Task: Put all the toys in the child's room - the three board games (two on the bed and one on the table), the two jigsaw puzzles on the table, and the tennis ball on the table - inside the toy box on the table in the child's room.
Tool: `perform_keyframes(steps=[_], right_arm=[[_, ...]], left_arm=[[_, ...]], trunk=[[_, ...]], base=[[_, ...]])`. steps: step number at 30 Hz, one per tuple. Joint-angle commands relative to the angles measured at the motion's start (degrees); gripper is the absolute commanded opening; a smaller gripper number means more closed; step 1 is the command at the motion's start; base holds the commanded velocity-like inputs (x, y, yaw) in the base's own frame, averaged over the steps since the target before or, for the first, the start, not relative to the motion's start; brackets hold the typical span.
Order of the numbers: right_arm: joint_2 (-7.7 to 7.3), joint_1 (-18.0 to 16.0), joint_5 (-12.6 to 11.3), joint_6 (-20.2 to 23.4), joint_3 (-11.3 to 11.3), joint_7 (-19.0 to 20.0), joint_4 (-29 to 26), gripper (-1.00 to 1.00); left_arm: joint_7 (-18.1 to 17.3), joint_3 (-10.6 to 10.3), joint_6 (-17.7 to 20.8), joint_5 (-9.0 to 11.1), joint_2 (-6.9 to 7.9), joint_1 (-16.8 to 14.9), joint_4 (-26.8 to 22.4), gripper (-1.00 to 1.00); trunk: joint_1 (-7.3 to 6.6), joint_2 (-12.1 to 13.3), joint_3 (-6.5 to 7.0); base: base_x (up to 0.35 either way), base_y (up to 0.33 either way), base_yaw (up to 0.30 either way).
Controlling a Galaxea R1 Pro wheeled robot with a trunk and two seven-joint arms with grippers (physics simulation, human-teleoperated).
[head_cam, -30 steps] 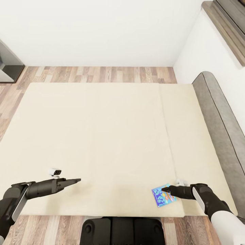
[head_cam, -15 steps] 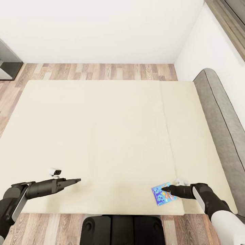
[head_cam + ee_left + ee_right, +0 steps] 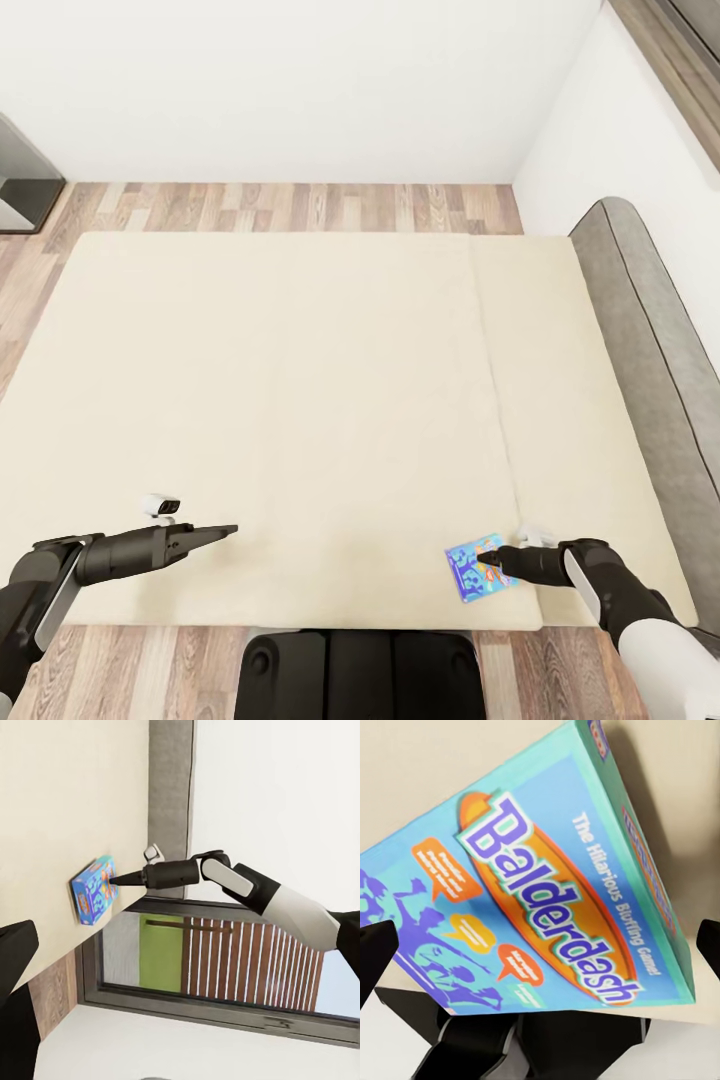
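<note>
a blue board game (image 3: 480, 573) lies flat on the cream bed (image 3: 300, 400), near the bed's front edge on the robot's right side. the right wrist view shows its lid close up (image 3: 540, 900), printed "balderdash" with the line "the hilarious bluffing game" and orange speech bubbles.

the right tool (image 3: 490, 553) reaches in from the right with its tip over the middle of the box. in the right wrist view dark fingertips (image 3: 375, 952) sit at both edges of the picture with the box spanning the gap between them, so the tool stands wide and has not closed on the box. the left wrist view shows the same tool (image 3: 114, 879) pointing at the game (image 3: 94, 889).

the left tool (image 3: 228, 529) hangs over bare bed on the robot's left, well apart from the game, its fingers spread wide open and holding nothing. a grey padded headboard (image 3: 650, 380) runs along the bed's right side.
</note>
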Motion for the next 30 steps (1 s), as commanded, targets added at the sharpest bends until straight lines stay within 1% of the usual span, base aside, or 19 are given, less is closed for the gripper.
perform_keyframes(steps=[1, 7, 17, 26, 29, 30], right_arm=[[0.03, -0.01, -0.17, 0.46, -0.17, 0.07, -0.05, 1.00], [0.15, -0.01, -0.11, 0.74, -0.11, 0.03, -0.02, 1.00], [0.88, -0.01, -0.02, 1.35, -0.02, 0.23, -0.02, 1.00], [0.92, -0.01, -0.10, 1.55, 0.18, 0.64, 0.04, 1.00], [0.94, -0.01, -0.12, 1.77, 1.02, 0.76, 0.06, 1.00], [0.94, -0.01, -0.16, 2.12, 1.99, 0.79, 0.06, 1.00]], left_arm=[[-0.20, -0.02, 0.61, 0.00, 0.02, -0.01, -0.02, 1.00], [-0.20, -0.02, 0.61, 0.01, 0.02, -0.01, -0.02, 1.00], [-0.20, -0.02, 0.61, -0.04, 0.02, 0.00, -0.01, 1.00], [-0.20, -0.02, 0.61, 0.01, 0.04, -0.01, 0.06, 1.00], [-0.20, -0.02, 0.61, 0.01, 0.06, 0.00, 0.07, 1.00], [-0.20, -0.02, 0.61, 0.01, 0.08, 0.00, 0.07, 1.00]], trunk=[[0.03, -0.09, -0.06], [0.03, -0.09, -0.07], [0.03, -0.09, -0.07], [0.03, -0.09, -0.07], [0.03, -0.09, -0.07], [0.03, -0.09, -0.07]], base=[[0.000, 0.000, 0.000], [0.000, 0.000, 0.000], [0.000, 0.000, 0.000], [0.000, 0.000, 0.000], [0.000, 0.000, 0.000], [0.000, 0.000, 0.000]])
